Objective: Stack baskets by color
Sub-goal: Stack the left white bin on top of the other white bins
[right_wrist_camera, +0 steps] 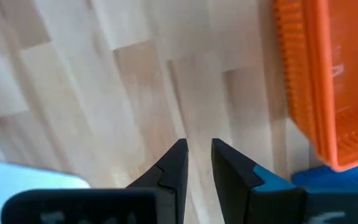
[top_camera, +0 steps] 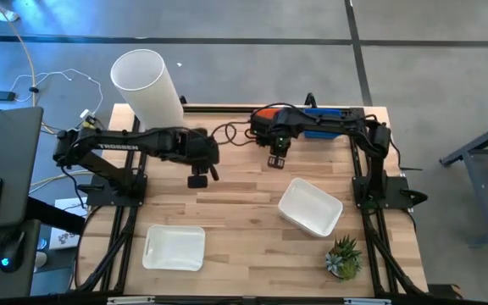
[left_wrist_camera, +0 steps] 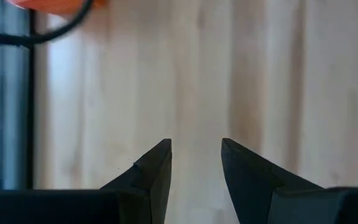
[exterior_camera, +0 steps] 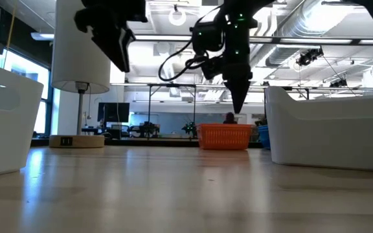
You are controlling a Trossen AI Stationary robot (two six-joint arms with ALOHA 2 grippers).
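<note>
High view: both arms hang over the far half of the table (top_camera: 244, 191), neither carrying anything. The left gripper (top_camera: 198, 179) hovers mid-table; the right gripper (top_camera: 276, 161) sits just beside the orange basket (top_camera: 269, 114) and blue basket (top_camera: 329, 114) at the far edge, both largely hidden under the right arm, so I cannot tell how many are nested there. Two white baskets lie apart on the near half, one left (top_camera: 174, 247), one right (top_camera: 310, 206). My read: a between-grasps step, with the whites not yet nested. The next move calls for dropping onto one white rim and carrying it to the other. The lamp (top_camera: 146, 85) crowds the left arm; the plant (top_camera: 343, 257) stands near the right white basket.

Low view: the right gripper (exterior_camera: 238, 97) points down, above the wood and in front of the orange basket (exterior_camera: 224, 136). White baskets flank the picture.

Left wrist view: jaws parted and empty, left gripper (left_wrist_camera: 196, 152) over bare wood.

Right wrist view: jaws nearly together with a slim gap, gripping nothing; right gripper (right_wrist_camera: 199, 152) over the wood, the orange basket (right_wrist_camera: 325, 81) off to one side.
</note>
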